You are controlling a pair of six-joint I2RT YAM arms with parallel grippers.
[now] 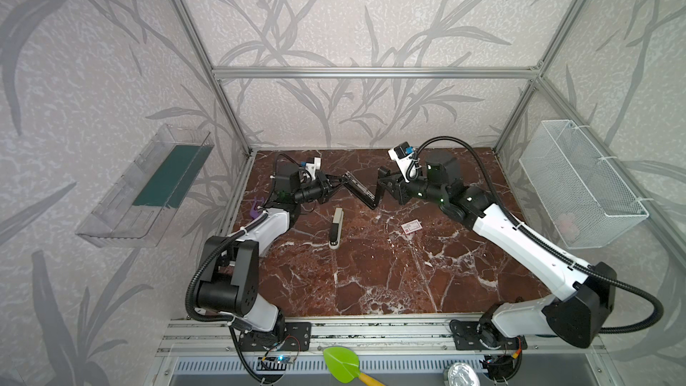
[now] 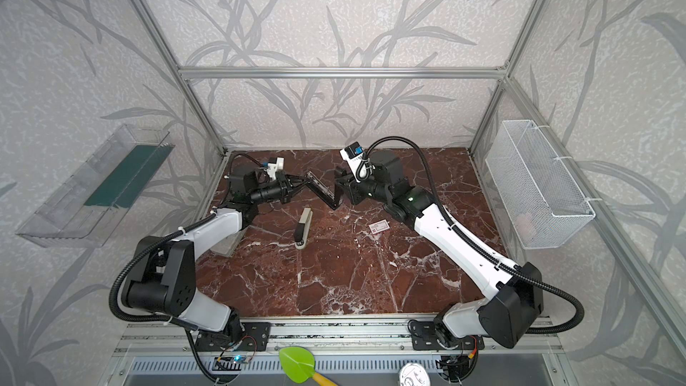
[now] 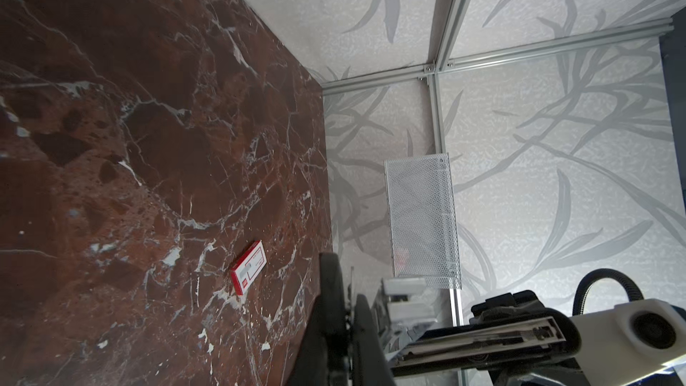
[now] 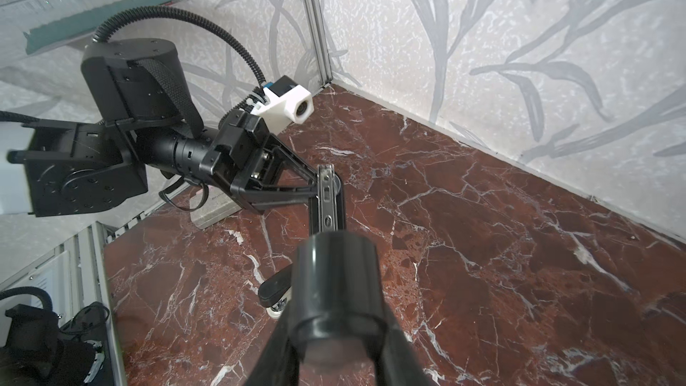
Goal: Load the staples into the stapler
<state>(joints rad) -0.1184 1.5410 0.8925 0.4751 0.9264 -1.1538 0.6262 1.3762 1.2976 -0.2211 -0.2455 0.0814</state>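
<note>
— Marble tabletop [image 1: 371,272]; at its far middle left gripper [image 1: 339,181] pinches one leg of the splayed stapler [image 1: 358,190]; right gripper [image 1: 383,176] clamps the other.
— And the staples [image 1: 411,226]?
— Near-right of that claw, lying roughly left-right; right arm nearer.

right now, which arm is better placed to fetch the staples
Probably the right: the staples lie on its side, near the right tool. The left tool would have to reach across. Both tools grip the open black stapler, so it must let go first.
</note>
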